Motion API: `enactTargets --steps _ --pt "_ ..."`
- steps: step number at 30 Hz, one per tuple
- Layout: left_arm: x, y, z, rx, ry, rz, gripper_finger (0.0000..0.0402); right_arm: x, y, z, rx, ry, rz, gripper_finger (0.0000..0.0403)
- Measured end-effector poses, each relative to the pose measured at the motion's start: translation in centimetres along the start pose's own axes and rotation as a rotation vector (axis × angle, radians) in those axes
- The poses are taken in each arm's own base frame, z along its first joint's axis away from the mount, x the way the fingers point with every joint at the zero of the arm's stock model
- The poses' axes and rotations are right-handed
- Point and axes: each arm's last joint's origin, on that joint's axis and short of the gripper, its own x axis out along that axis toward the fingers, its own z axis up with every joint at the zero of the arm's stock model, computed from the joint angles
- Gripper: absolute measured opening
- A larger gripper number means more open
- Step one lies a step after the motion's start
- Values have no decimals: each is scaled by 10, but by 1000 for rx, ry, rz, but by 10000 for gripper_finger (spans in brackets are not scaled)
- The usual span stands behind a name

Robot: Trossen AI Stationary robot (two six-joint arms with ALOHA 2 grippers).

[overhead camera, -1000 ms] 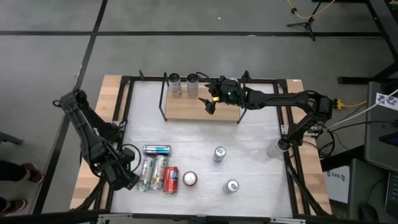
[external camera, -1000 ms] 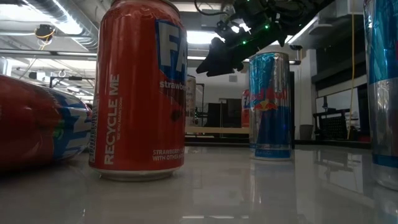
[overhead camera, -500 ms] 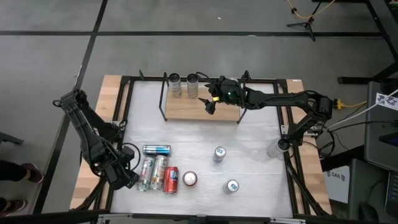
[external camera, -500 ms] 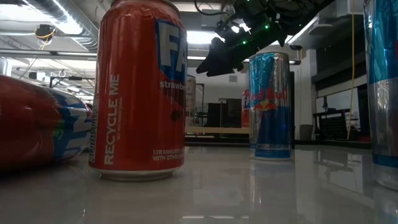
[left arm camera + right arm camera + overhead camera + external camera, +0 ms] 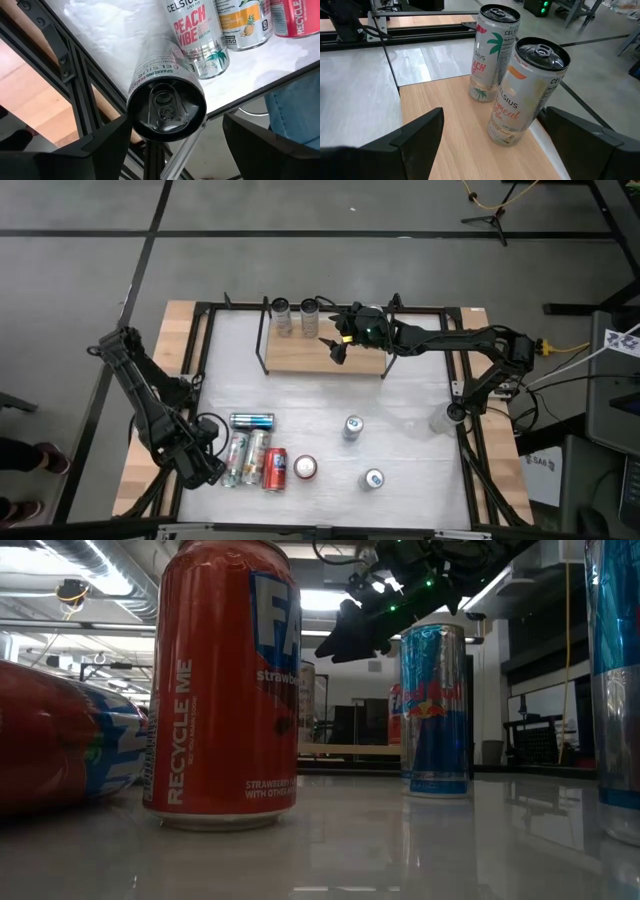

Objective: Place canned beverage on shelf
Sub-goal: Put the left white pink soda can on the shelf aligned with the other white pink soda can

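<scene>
A Celsius can [image 5: 166, 105] stands on end near the table's near left corner, its black top toward the left wrist camera and its foot hidden. My left gripper [image 5: 176, 120] [image 5: 203, 467] points down over it, open, one finger on each side of its top. The gripper hides the can in the high view. The shelf [image 5: 325, 358] at the far middle bears two upright cans [image 5: 492, 55] [image 5: 527, 92] at its left end. My right gripper [image 5: 335, 345] [image 5: 491, 115] hangs open just over the board beside them, holding nothing. My left gripper has one finger [image 5: 112, 145] right against the can's top rim [image 5: 130, 112]. I cannot tell whether the two touch. Between the rim and the other finger [image 5: 250, 140] a gap shows.
Two Celsius cans [image 5: 197, 35] [image 5: 245, 22] and a red can [image 5: 300, 15] lie beside the left gripper, and a blue can [image 5: 252, 420] lies farther in. Three cans [image 5: 305, 468] [image 5: 352, 427] [image 5: 373, 478] stand mid-table. A person's trouser leg [image 5: 295, 110] shows past the near edge.
</scene>
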Motion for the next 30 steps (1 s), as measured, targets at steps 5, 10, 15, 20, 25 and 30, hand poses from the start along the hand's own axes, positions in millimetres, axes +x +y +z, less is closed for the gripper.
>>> enactTargets --steps 5,10,15,20,25,30 --pt "2 -1 0 -1 2 10 305 0 0 0 0 0 0 346" --pt "1 0 -1 0 22 12 305 0 0 0 0 0 1 346" --pt "-1 1 0 1 17 0 305 0 0 0 0 -1 1 346" --pt "-2 2 -1 -5 49 10 305 0 0 0 0 -1 1 346" --pt "-2 3 -3 -32 122 42 305 0 0 0 0 -1 1 346" --pt "-2 2 -1 -34 61 16 305 0 0 0 0 -1 1 346"
